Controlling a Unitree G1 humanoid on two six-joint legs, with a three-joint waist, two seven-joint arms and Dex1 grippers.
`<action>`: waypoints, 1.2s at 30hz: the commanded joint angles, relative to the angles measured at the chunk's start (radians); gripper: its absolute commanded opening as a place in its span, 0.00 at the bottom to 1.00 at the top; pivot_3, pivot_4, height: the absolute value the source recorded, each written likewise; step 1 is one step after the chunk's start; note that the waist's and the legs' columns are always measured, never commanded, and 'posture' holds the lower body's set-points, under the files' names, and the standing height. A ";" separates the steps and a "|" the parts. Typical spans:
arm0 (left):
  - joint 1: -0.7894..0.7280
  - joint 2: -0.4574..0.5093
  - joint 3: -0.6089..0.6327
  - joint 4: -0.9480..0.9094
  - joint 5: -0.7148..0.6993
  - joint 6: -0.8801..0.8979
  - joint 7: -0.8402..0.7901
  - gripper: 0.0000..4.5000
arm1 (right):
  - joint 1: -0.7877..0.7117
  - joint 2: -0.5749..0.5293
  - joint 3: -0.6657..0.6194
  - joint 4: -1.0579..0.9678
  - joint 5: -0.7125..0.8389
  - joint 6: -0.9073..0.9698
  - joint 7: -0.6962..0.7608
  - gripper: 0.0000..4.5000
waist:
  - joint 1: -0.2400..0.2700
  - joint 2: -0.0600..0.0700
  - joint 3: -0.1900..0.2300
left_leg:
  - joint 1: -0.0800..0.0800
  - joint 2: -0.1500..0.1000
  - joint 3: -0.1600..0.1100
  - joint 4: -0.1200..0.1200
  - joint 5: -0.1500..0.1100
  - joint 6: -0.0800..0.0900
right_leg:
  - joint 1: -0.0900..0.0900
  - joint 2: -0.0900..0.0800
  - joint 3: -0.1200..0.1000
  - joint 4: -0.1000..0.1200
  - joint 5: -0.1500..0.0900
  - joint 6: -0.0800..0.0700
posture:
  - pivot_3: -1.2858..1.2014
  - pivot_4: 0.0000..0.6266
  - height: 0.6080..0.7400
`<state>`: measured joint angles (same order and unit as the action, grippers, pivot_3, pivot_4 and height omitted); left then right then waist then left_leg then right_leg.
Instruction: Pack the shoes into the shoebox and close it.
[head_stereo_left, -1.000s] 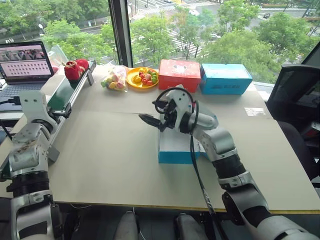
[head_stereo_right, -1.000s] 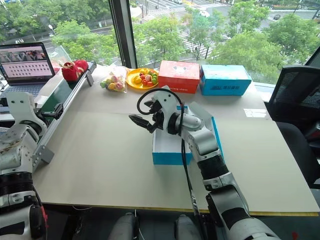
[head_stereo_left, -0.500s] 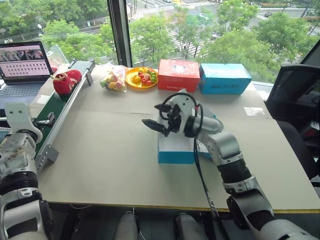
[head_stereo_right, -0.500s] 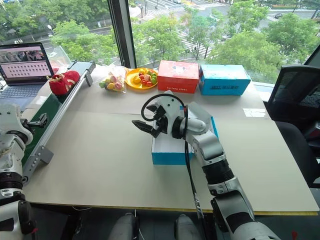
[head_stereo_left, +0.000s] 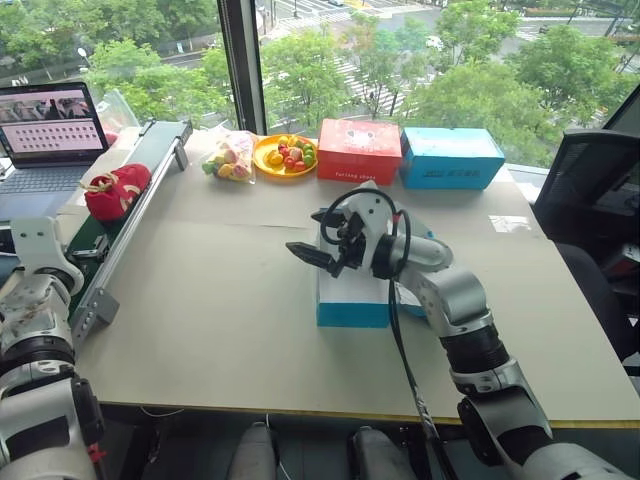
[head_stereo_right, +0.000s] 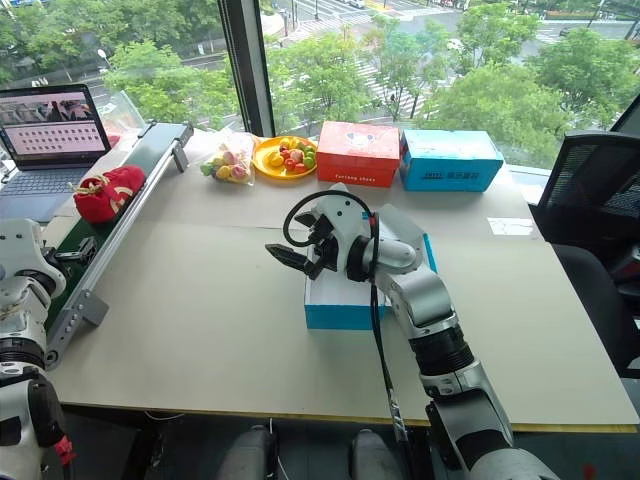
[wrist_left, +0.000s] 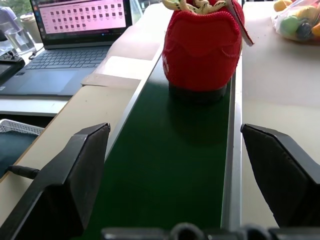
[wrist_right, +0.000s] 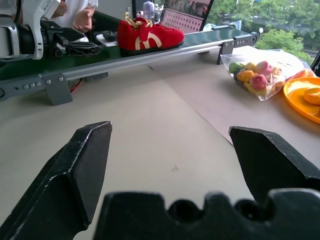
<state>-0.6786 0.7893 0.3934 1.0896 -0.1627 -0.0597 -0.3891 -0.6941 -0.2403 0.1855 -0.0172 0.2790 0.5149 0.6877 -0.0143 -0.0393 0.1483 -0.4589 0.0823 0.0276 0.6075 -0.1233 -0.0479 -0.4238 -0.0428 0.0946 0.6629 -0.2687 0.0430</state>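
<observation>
A red shoe (head_stereo_left: 115, 190) with cream laces lies on the green conveyor belt (head_stereo_left: 152, 150) along the table's left side. In the left wrist view the shoe's heel (wrist_left: 202, 45) faces me. My left gripper (wrist_left: 175, 129) stands open over the belt's near end, a short way short of the shoe. The cyan shoebox (head_stereo_left: 352, 313) sits open mid-table, white inside, its lid flap leaning to the right. My right gripper (head_stereo_left: 310, 235) hangs open above the box's left edge, pointing left with nothing in it.
Along the window stand a red box (head_stereo_left: 358, 150), another blue box (head_stereo_left: 452, 158), a yellow fruit plate (head_stereo_left: 284, 155) and a bag of fruit (head_stereo_left: 228, 157). A laptop (head_stereo_left: 45, 125) sits far left, an office chair (head_stereo_left: 590, 190) on the right. A person's hand (wrist_right: 82, 17) shows behind the belt.
The shoe has ridden down the belt toward my left gripper. My left hand has dropped and shifted left to the belt's near end. The right gripper has stayed over the box.
</observation>
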 joint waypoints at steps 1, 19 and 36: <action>-0.027 0.021 -0.008 0.030 0.004 -0.039 -0.015 1.00 | -0.002 -0.007 -0.023 -0.053 0.008 0.004 -0.011 0.99 | -0.001 0.000 0.000 | 0.000 0.000 0.000 0.000 0.000 0.000 | 0.000 0.000 0.000 0.000 0.000 0.000 | 0.52 0.24 1.00; -0.029 -0.028 -0.006 0.006 -0.041 -0.087 -0.090 0.55 | -0.026 -0.054 -0.041 -0.001 -0.029 -0.014 -0.024 1.00 | 0.003 0.000 0.000 | 0.000 0.000 0.000 0.000 0.000 0.000 | 0.000 0.000 0.000 0.000 0.000 0.000 | 0.52 0.24 1.00; 0.028 -0.472 -0.264 -1.141 -0.347 0.481 -0.075 0.55 | -0.137 0.192 -0.735 0.125 0.762 0.506 -0.479 1.00 | -0.004 -0.005 0.002 | 0.000 0.001 -0.001 0.001 0.002 0.001 | 0.002 0.000 0.000 0.002 0.001 -0.001 | 0.52 0.24 1.00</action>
<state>-0.6466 0.3323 0.1767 0.0617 -0.4795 0.3868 -0.4648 -0.7972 -0.0471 -0.4632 0.0988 0.9305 1.0079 0.2651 -0.0181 -0.0439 0.1502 -0.4590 0.0825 0.0263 0.6090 -0.1212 -0.0466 -0.4209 -0.0427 0.0946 0.6646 -0.2677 0.0426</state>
